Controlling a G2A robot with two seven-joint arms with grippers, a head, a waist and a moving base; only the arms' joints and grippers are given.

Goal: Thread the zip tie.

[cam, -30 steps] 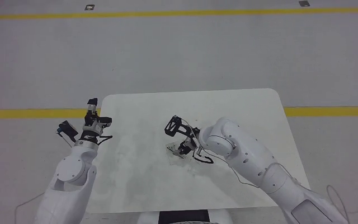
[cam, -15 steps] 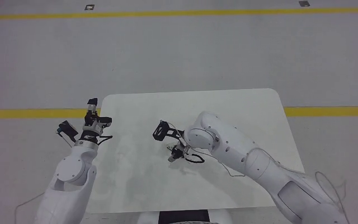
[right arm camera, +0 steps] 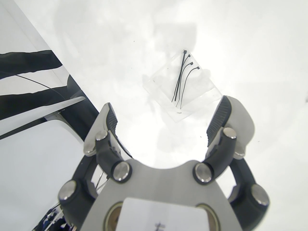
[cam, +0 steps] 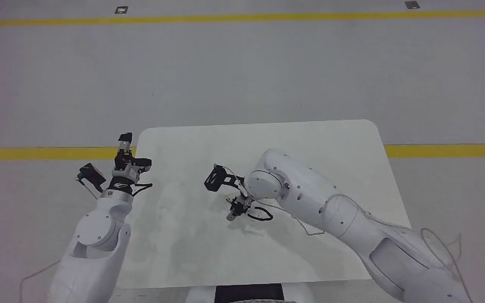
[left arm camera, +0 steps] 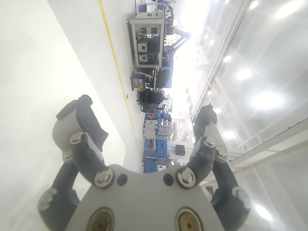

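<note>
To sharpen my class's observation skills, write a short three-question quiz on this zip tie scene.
1. How many black zip ties lie on the clear sheet?
2. True or false: the right gripper is shut on a tie.
3. Where is the left gripper? A) Over the ties. B) Off the table's edge, fingers open. C) Resting on the sheet.
Key: 1 four; 2 false, its fingers are open above the table; 3 B.
</note>
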